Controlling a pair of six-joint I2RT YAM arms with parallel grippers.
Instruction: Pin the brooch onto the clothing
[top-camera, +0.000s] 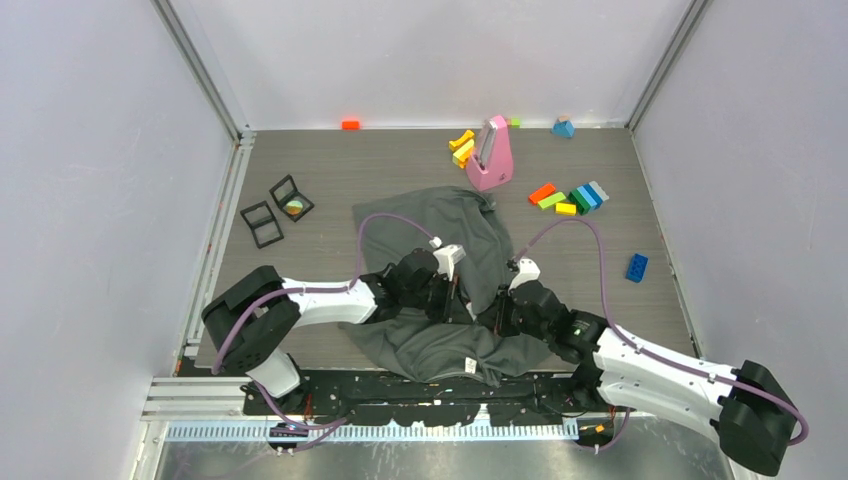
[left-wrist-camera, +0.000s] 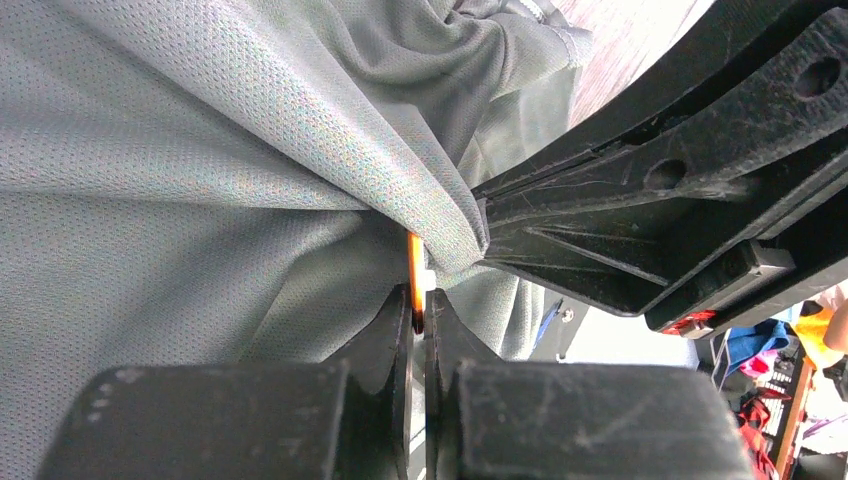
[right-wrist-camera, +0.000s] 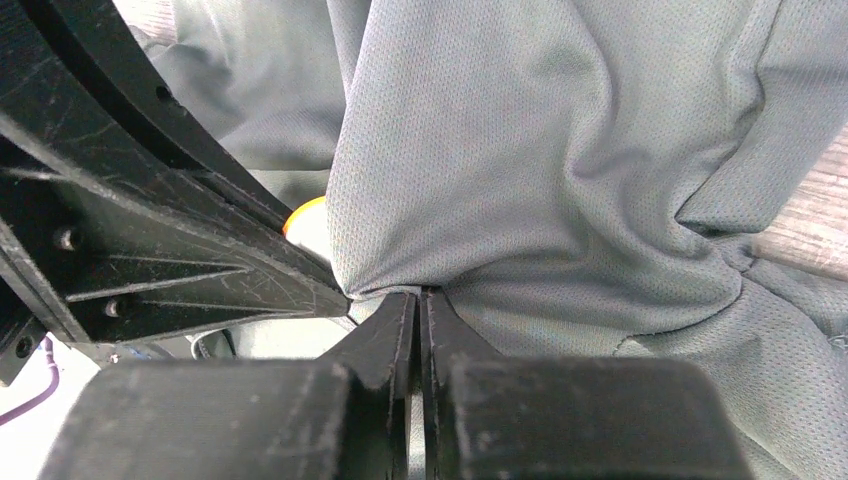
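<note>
Shirt: the grey shirt (top-camera: 470, 225) lies bunched in the middle of the table (top-camera: 620, 200), right in front of both arms.
Brooch: the brooch (left-wrist-camera: 414, 265) is thin, with an orange edge and some white. It stands on its edge, touching a fold of the shirt.
Left jaws: the left gripper (left-wrist-camera: 420, 300) is squeezed almost closed on the brooch, gripping only its bottom part.
Right jaws: the right gripper (right-wrist-camera: 420, 298) is closed tight on a pinch of shirt, and it lifts that pinch into a little ridge.
Step now: I think the brooch is being pushed into the lifted fold.
How to do it well: hold the fold tight and steady so the cloth does not slide away. Push the brooch in slowly and straight. Do not twist it, because the grip on it is small and it could slip out.
Cannot tell: the pin itself is hidden, so I cannot say if it has gone through the cloth.
Surface: the table is grey-brown wood, and the soft shirt could slide on it.
Room: pale walls stand on three sides. A pink thing (top-camera: 490, 155) stands right at the shirt's back edge; coloured blocks (top-camera: 570, 197) and two black square boxes (top-camera: 276, 210) sit apart from the shirt.
</note>
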